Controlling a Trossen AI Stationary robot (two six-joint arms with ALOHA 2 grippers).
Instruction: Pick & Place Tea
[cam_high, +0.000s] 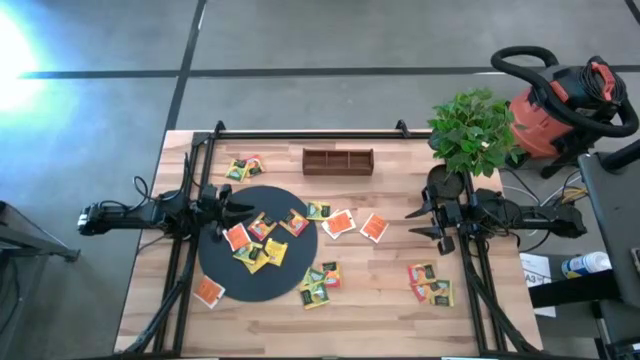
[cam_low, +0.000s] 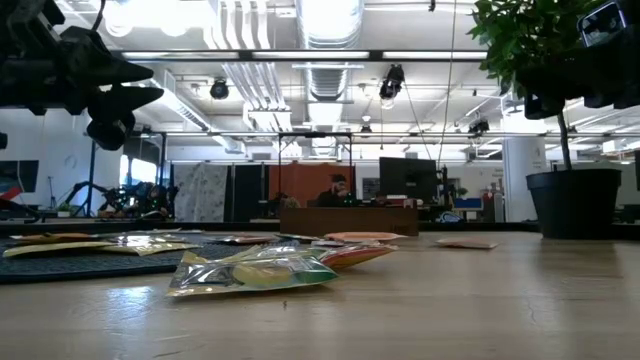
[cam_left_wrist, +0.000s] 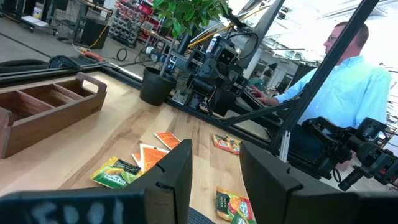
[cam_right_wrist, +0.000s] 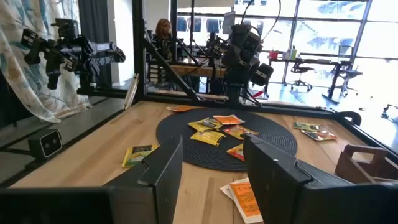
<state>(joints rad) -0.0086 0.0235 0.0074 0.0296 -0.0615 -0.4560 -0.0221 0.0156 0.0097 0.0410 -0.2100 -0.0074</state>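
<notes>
Several small tea packets, orange, yellow and green, lie flat and scattered. Some rest on the black disc (cam_high: 258, 262), such as one orange packet (cam_high: 237, 237). Others lie on the wood, with a pile (cam_high: 322, 280) near the disc and another pile (cam_high: 430, 283) at the near right. My left gripper (cam_high: 240, 212) hovers level over the disc's far left part, open, with nothing between its fingers (cam_left_wrist: 177, 177). My right gripper (cam_high: 413, 222) hovers level at the table's right, open and empty, facing the disc (cam_right_wrist: 217, 140).
A brown wooden compartment tray (cam_high: 338, 160) stands at the far middle of the table. A potted plant (cam_high: 468, 135) stands at the far right, behind my right arm. A red shop vacuum (cam_high: 560, 105) is off the table. A person in a light blue shirt (cam_left_wrist: 354, 81) is beyond the right edge.
</notes>
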